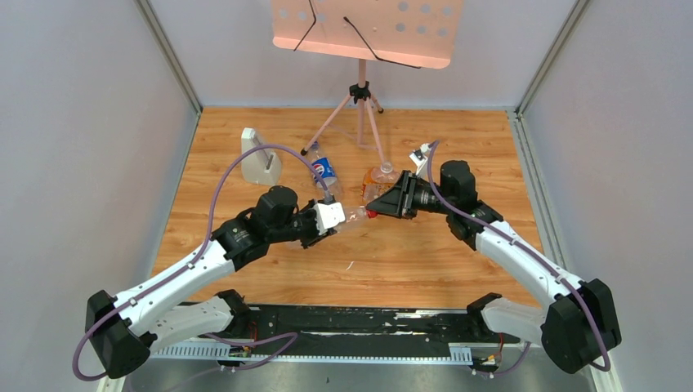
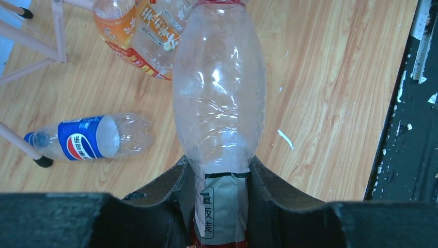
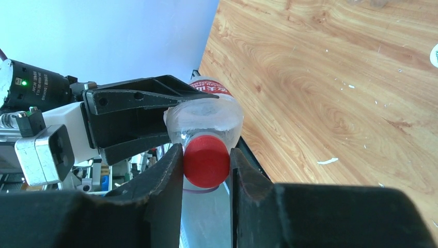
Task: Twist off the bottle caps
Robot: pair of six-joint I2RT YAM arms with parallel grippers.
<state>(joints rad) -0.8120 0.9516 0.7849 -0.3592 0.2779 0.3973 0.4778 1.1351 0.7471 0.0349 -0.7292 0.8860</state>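
Observation:
My left gripper (image 1: 331,216) is shut on the labelled body of a clear bottle (image 1: 353,215), held off the table with its neck pointing right. In the left wrist view this bottle (image 2: 219,93) runs up from between the fingers of the left gripper (image 2: 222,201). Its red cap (image 3: 206,160) sits between the fingers of my right gripper (image 3: 206,168), and both pads touch its sides. From above, the right gripper (image 1: 377,208) meets the cap (image 1: 372,213). A Pepsi bottle (image 1: 323,171) (image 2: 88,138) and an orange-labelled bottle (image 1: 381,175) (image 2: 139,31) lie behind.
A pale grey upright block (image 1: 260,157) stands at the back left. A pink tripod stand (image 1: 359,106) rises at the back centre, its legs near the lying bottles. A black strip (image 1: 351,322) runs along the near table edge. Grey walls close in both sides.

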